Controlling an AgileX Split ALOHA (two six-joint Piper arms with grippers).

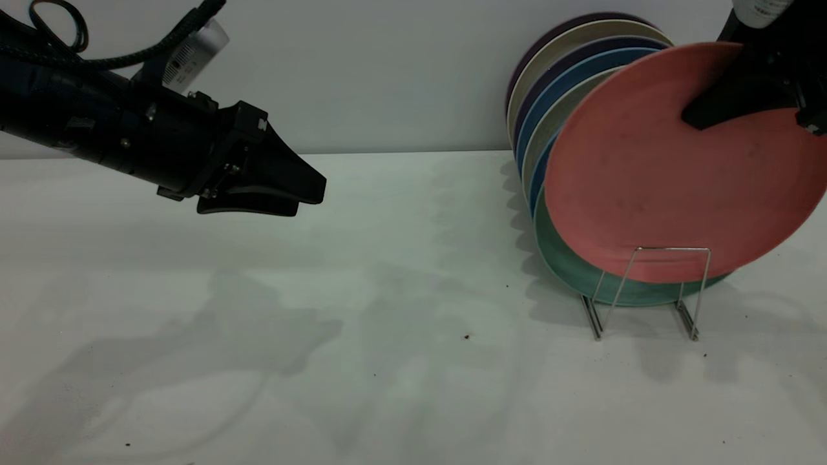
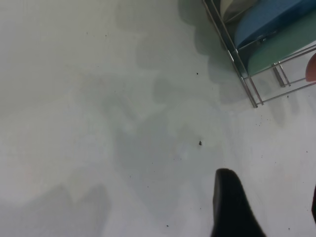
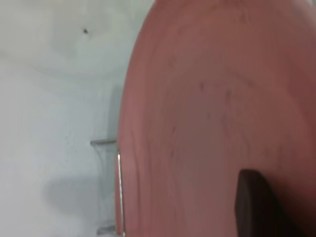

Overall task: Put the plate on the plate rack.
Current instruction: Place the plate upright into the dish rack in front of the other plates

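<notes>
Right pincer (image 1: 743,106) at 2 o'clock in the exterior view, clamped on the upper edge of the pink plate (image 1: 672,168), one dark finger lying across its face. Plate held on edge, tilted, at 3 o'clock of that view, just in front of the teal plate (image 1: 568,258) and the row of upright plates (image 1: 555,77) behind it. Lower rim behind the front wire loop of the rack (image 1: 646,290), down among the wires; cannot tell whether touching the rails or the teal plate. Rack standing on the counter (image 1: 387,310) at 4 o'clock, two rail ends pointing toward the camera.

In the right wrist view, pink plate (image 3: 217,113) filling most of the picture, a dark finger (image 3: 254,205) pressed on it, rack wire (image 3: 118,187) just beside the rim.

Left pincer (image 1: 287,194) at 10 o'clock in the exterior view, hovering above the counter, well apart from the rack, holding nothing; fingers part open, with a gap between the tips. In the left wrist view, one dark fingertip (image 2: 232,207) over bare counter (image 2: 98,123), with the rack (image 2: 247,84), teal plate (image 2: 281,44) and a blue plate (image 2: 266,19) farther off, and a sliver of pink plate (image 2: 311,69) at the edge
</notes>
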